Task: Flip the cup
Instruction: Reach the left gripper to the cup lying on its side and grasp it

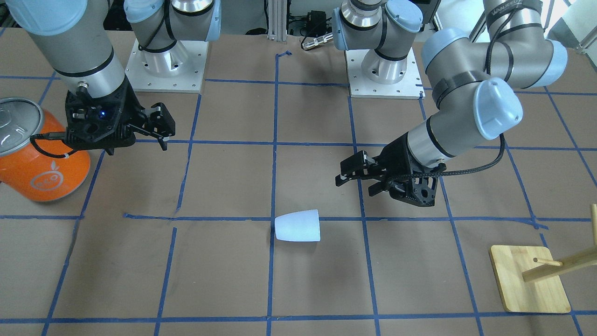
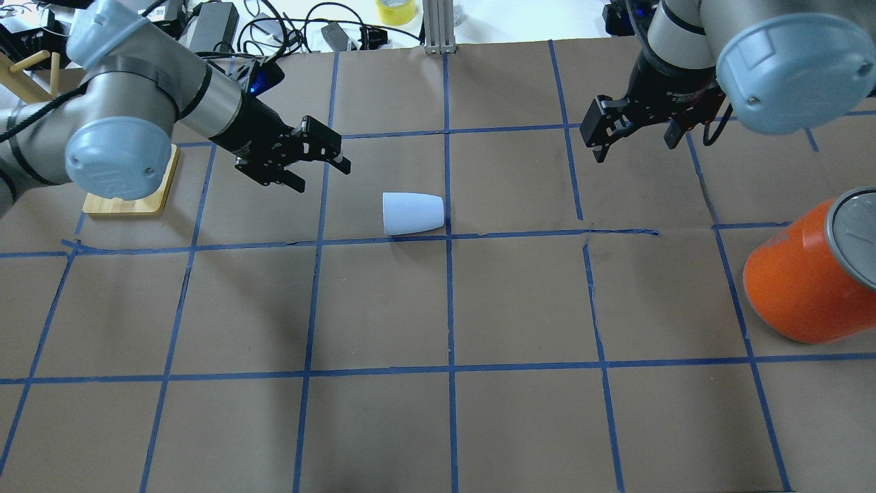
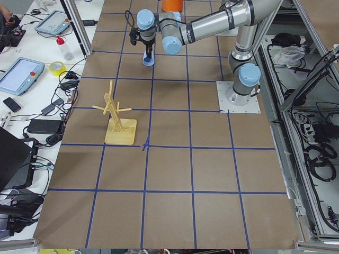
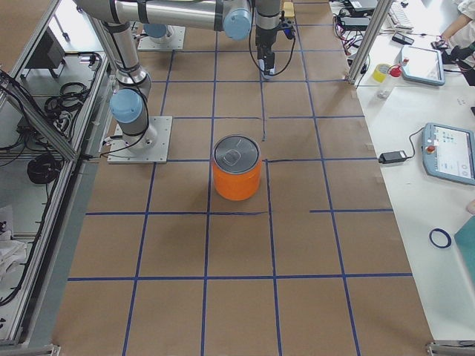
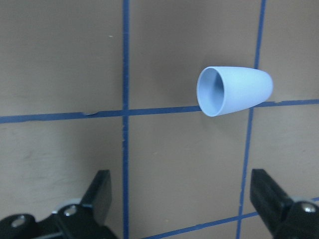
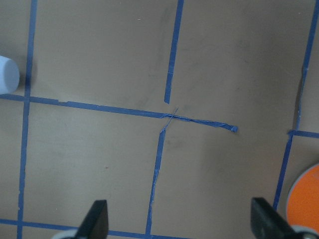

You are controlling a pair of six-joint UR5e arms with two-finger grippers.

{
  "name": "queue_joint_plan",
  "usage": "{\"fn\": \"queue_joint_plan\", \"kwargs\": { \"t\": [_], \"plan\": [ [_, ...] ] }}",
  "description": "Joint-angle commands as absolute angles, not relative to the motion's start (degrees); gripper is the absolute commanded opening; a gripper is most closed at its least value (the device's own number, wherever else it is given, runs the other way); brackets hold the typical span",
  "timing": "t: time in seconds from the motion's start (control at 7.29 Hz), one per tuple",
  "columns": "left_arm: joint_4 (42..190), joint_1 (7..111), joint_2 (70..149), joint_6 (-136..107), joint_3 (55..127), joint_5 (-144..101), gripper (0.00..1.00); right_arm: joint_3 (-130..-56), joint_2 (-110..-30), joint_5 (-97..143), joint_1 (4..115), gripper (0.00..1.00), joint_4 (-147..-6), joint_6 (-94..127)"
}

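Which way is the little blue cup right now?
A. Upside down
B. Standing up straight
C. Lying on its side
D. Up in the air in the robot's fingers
C: the cup lies on its side on the table, with its open mouth pointing sideways and nothing holding it.

Table, cup on its side, can, stand
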State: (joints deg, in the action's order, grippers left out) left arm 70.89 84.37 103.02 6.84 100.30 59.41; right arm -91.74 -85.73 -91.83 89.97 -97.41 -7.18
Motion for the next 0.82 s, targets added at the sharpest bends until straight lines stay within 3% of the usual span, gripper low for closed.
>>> {"fn": "queue_joint_plan", "kwargs": {
  "t": [0.0,0.69],
  "plan": [
    [67.24,85.51,108.09,6.16,100.63,53.98,1.00,-91.58,-86.04,-92.99,89.21,1.00,-97.47,-5.27],
    [61.45,88.76,116.00,5.54,100.63,53.44,1.00,-91.76,-87.36,-93.16,89.12,1.00,-97.64,3.43]
  ]
}}
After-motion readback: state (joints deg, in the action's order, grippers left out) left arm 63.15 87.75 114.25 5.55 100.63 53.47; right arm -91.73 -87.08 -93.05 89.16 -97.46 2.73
